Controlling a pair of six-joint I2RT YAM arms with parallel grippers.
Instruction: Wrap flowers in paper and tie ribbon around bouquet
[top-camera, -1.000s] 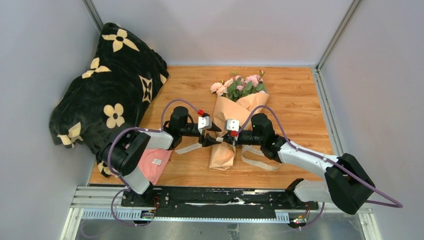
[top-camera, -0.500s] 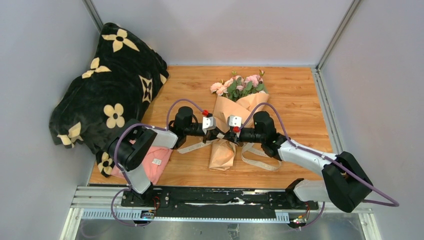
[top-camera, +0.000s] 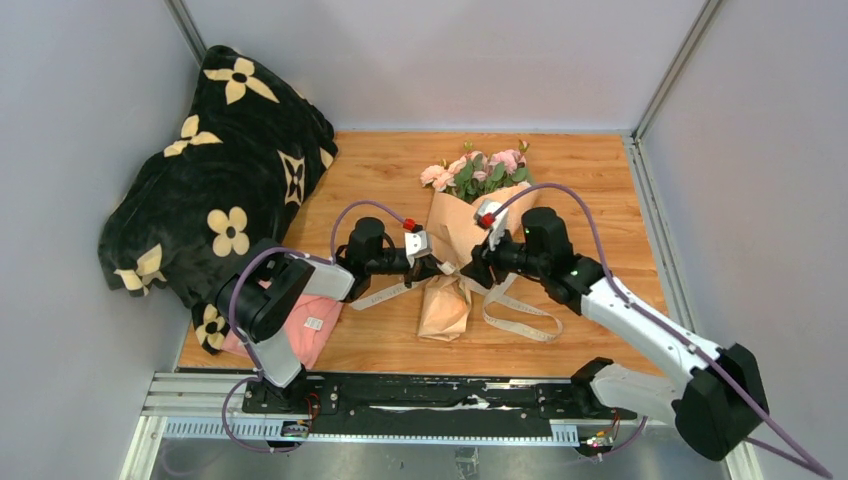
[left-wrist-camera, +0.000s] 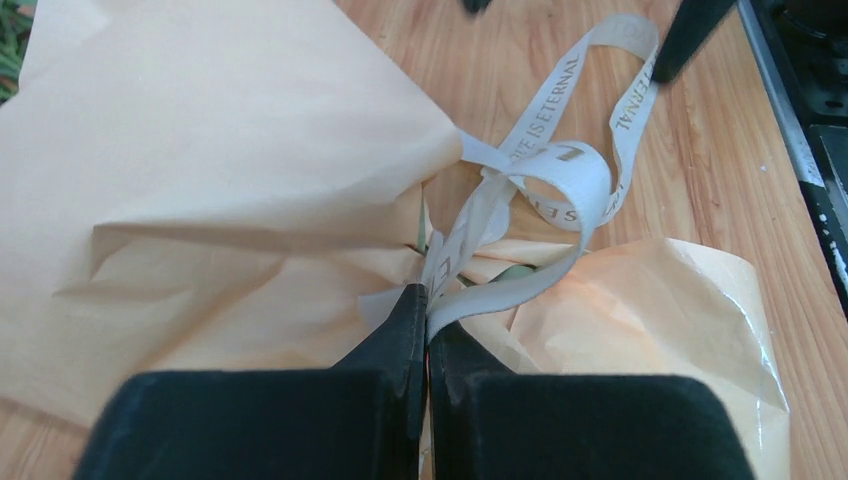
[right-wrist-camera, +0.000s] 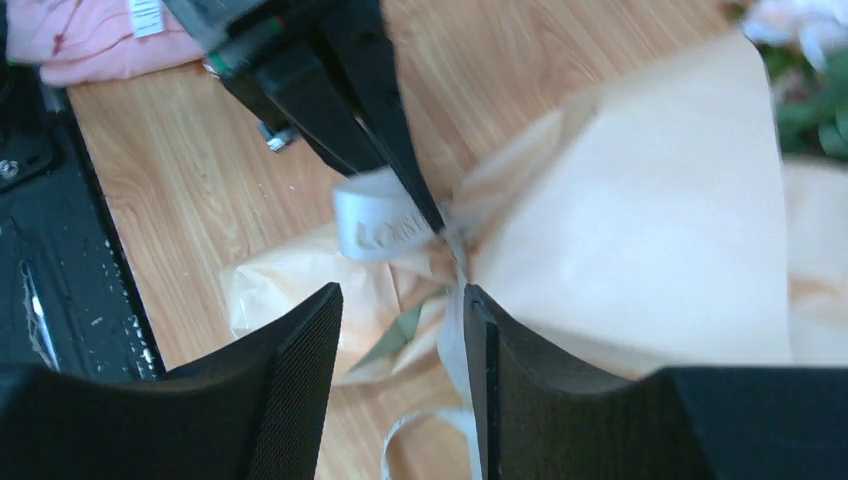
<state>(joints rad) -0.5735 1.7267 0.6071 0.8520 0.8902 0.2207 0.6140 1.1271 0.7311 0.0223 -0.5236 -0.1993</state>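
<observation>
The bouquet lies mid-table, its pink flowers (top-camera: 475, 170) sticking out of the peach paper (top-camera: 455, 225) cone. The cream ribbon (top-camera: 520, 320) crosses the cone's narrow waist, with one tail on the left and a loop on the right. My left gripper (top-camera: 438, 268) sits at the waist, shut on the ribbon (left-wrist-camera: 560, 170) just at its fingertips (left-wrist-camera: 428, 300). My right gripper (top-camera: 475, 272) hovers over the same waist from the right, open (right-wrist-camera: 400, 310). One ribbon strand (right-wrist-camera: 452, 345) runs along its right finger (right-wrist-camera: 500, 380), unpinched. The paper (left-wrist-camera: 230, 150) fills the left wrist view.
A black blanket with cream flower prints (top-camera: 215, 190) is heaped at the back left. A small pink cloth with a white label (top-camera: 305, 325) lies under the left arm near the front edge. Grey walls close in the table on three sides.
The left gripper stayed at the cone's waist and shut on the ribbon. The right gripper opened, let the ribbon go, and rose toward the flowers.
</observation>
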